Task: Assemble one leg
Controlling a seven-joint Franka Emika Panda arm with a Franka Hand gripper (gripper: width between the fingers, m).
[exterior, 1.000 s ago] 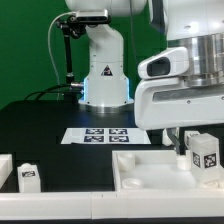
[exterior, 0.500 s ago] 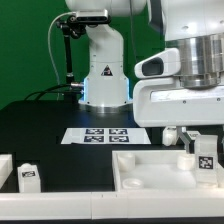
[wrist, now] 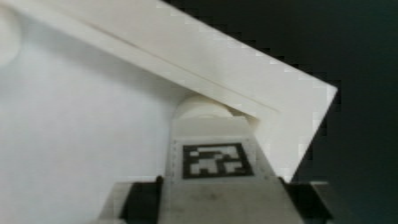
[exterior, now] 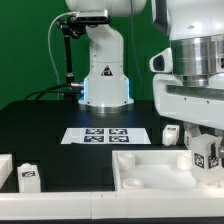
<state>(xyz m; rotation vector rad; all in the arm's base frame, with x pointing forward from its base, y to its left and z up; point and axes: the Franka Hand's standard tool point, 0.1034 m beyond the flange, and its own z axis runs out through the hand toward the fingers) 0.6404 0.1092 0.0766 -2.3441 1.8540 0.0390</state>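
Note:
My gripper (exterior: 207, 160) is shut on a leg (exterior: 206, 157), a small white peg with a black-and-white tag, at the exterior view's right. It holds the leg over the near right corner of the large white square tray-like part (exterior: 150, 170). In the wrist view the leg (wrist: 217, 150) runs between my two dark fingers (wrist: 141, 200), its end close to the inner corner of the tray's raised rim (wrist: 214, 70). I cannot tell if it touches the tray. Another leg (exterior: 28, 176) lies at the exterior view's left. A third leg (exterior: 171, 133) stands behind the tray.
The marker board (exterior: 104, 134) lies on the black table in front of the robot's white base (exterior: 105, 80). A white part (exterior: 5, 165) sits at the exterior view's far left edge.
My gripper has turned in place above the tray's near right corner.

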